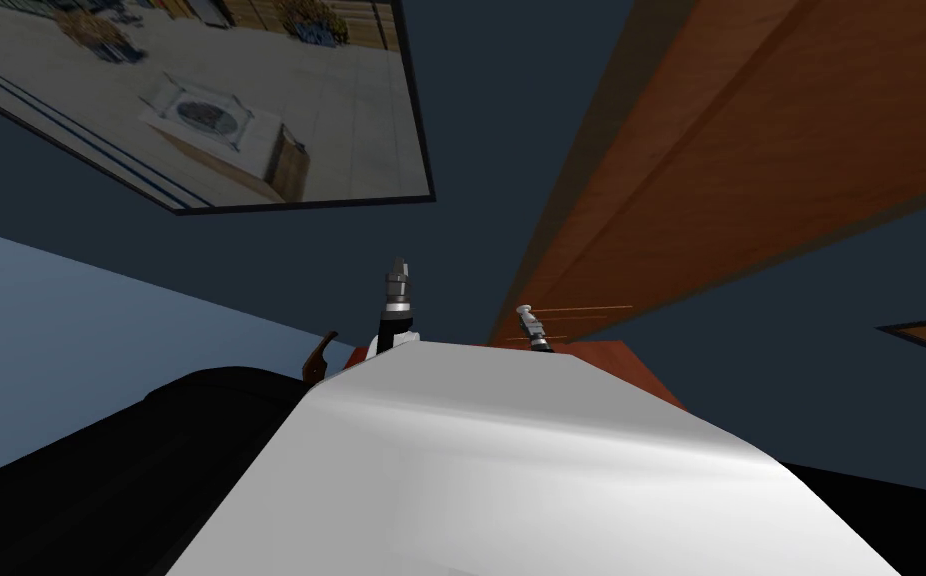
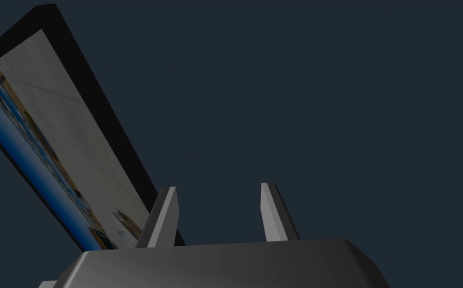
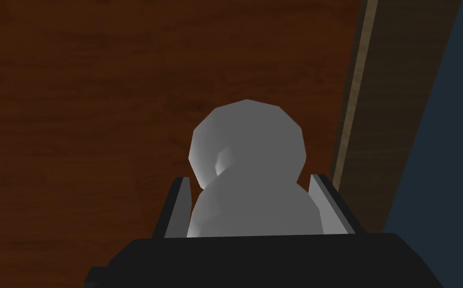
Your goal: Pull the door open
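My right claw point(image 3: 250, 178) clamps the grey door knob point(image 3: 248, 135); my left claw point(image 2: 219, 187) hangs open. Next I'd pull straight back, toward six o'clock.

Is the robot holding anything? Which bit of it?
The right claw grips the grey door knob by its sides. The left claw is open, holding nothing.

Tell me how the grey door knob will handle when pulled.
The knob looks rounded and smooth, so the right gripper closed on it may slip under a straight pull. It seems rigid and fixed to the brown door, unlikely to flex.
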Available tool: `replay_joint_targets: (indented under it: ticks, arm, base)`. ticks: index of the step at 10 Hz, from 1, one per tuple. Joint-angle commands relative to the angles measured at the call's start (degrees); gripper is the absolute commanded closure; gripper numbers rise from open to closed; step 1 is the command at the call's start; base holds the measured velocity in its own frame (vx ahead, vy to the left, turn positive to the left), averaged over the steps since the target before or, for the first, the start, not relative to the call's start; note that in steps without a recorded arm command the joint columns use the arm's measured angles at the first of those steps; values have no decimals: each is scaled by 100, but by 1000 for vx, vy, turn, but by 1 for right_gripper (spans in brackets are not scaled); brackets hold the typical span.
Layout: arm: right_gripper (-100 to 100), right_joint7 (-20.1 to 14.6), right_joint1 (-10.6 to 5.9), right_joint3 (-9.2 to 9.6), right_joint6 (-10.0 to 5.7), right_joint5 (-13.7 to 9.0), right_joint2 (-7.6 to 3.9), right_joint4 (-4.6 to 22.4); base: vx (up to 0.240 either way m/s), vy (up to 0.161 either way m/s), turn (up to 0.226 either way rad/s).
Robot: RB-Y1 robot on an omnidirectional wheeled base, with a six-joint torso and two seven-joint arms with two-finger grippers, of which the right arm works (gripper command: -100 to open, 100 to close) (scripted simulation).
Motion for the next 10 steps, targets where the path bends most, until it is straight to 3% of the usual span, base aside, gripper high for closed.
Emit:
replay_joint_targets:
  ticks: [1, 2, 10]
  arm:
    - [100, 2, -2, 5, -16, -1, 9, -8]
    - [100, 2, -2, 5, -16, -1, 9, -8]
    - [100, -946, -54, 217, 9, -407, -92, 59]
  base:
    - [-8, -2, -1]
    - [0, 0, 0]
    - [-44, -9, 46]
